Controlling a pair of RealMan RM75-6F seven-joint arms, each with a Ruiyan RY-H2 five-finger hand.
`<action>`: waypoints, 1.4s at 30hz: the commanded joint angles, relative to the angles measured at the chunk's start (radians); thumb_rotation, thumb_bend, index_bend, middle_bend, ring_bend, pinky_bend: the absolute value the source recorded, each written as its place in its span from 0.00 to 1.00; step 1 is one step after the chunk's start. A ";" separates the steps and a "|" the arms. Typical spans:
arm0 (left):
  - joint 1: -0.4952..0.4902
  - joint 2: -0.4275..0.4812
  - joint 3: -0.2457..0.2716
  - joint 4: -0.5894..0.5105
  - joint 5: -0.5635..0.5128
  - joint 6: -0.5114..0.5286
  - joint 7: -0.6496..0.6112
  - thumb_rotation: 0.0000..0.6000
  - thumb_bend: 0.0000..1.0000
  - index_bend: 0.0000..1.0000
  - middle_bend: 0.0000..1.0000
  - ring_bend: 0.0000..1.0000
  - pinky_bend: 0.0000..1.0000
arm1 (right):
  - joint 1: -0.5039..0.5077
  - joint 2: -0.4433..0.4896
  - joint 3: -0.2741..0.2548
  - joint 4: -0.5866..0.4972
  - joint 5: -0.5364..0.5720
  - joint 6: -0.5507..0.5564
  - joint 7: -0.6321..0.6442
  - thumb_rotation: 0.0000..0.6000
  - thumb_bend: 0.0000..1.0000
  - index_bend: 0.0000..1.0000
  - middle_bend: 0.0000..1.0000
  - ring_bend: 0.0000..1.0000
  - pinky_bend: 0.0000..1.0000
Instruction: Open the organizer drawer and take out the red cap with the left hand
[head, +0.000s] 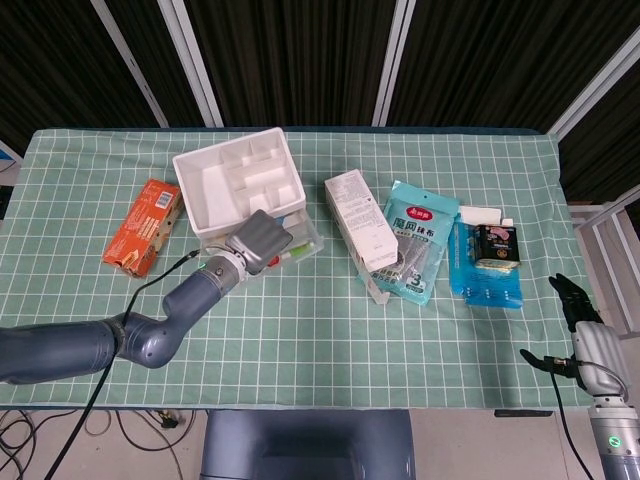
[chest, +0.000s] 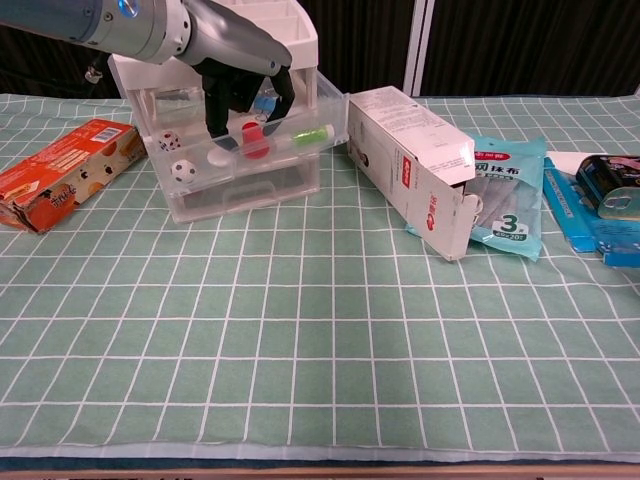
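L hand (chest: 240, 75) fingers in open drawer (chest: 250, 150) round red cap (chest: 256, 139), grip unclear, teal pack (chest: 503, 195) "3"

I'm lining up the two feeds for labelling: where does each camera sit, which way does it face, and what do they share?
Head view: high above the near edge, looking steeply down on the whole table; shows the left hand with its arm, and the right hand at the lower right.
Chest view: low at the near edge, facing forward across the cloth; shows only the left hand reaching into the drawer.
Shared: the left hand, drawer, orange box and white carton.
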 joint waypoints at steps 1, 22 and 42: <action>-0.002 -0.003 0.003 0.002 0.009 0.005 -0.010 1.00 0.24 0.47 1.00 1.00 1.00 | 0.000 0.000 0.000 -0.001 0.000 -0.001 0.000 1.00 0.01 0.00 0.00 0.00 0.21; 0.000 0.011 0.016 -0.009 0.047 0.034 -0.063 1.00 0.35 0.56 1.00 1.00 1.00 | 0.000 0.003 -0.001 -0.006 0.001 -0.004 0.008 1.00 0.01 0.00 0.00 0.00 0.21; 0.139 0.341 -0.059 -0.365 0.232 0.233 -0.191 1.00 0.35 0.56 1.00 1.00 1.00 | -0.001 0.002 0.000 -0.002 -0.004 0.001 0.003 1.00 0.01 0.00 0.00 0.00 0.21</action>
